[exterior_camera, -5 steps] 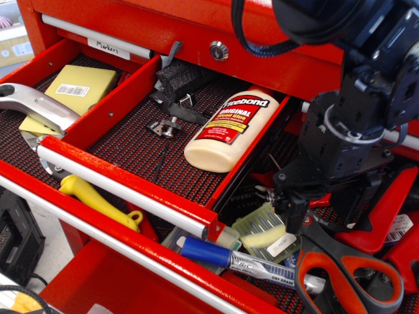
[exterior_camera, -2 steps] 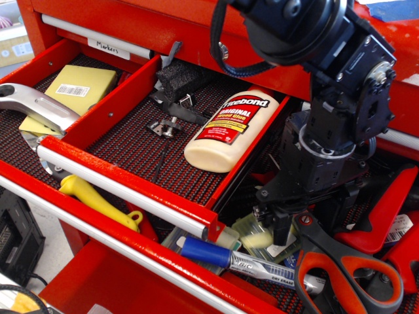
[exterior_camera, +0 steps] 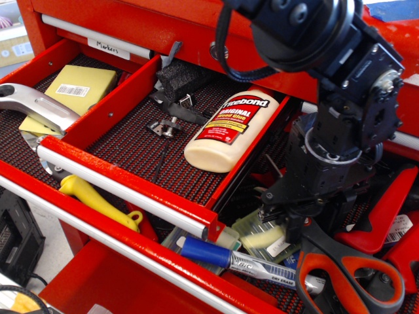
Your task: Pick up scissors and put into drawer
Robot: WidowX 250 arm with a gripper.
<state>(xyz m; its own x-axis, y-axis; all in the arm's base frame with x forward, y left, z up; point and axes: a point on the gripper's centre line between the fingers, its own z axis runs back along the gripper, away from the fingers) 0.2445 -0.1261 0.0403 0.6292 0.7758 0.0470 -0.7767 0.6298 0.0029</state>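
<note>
The scissors (exterior_camera: 347, 278) lie in the lower open drawer at the bottom right. Their dark grey loop handles lined orange-red point toward the camera. The pivot shows, but the blades are mostly hidden under my arm. My black gripper (exterior_camera: 293, 226) hangs just above the blade end of the scissors, right of the upper drawer's (exterior_camera: 131, 190) corner. One dark finger (exterior_camera: 292, 230) shows, pointing down by the handle neck. The other is hidden, so I cannot tell whether the jaws are open or whether they touch the scissors.
The upper drawer holds a Titebond glue bottle (exterior_camera: 226, 131), black foam (exterior_camera: 180, 78), a small metal clip (exterior_camera: 165, 126), a yellow box (exterior_camera: 78, 88) and a silver tool (exterior_camera: 33, 104). The lower drawer holds a blue marker (exterior_camera: 222, 256), a yellow handle (exterior_camera: 98, 199) and red-handled pliers (exterior_camera: 386, 209).
My arm's upper body has swung left into view over the glue drawer's right edge. The gripper tip dipped left, then came back right, staying above the scissors. The scissors have not moved.
</note>
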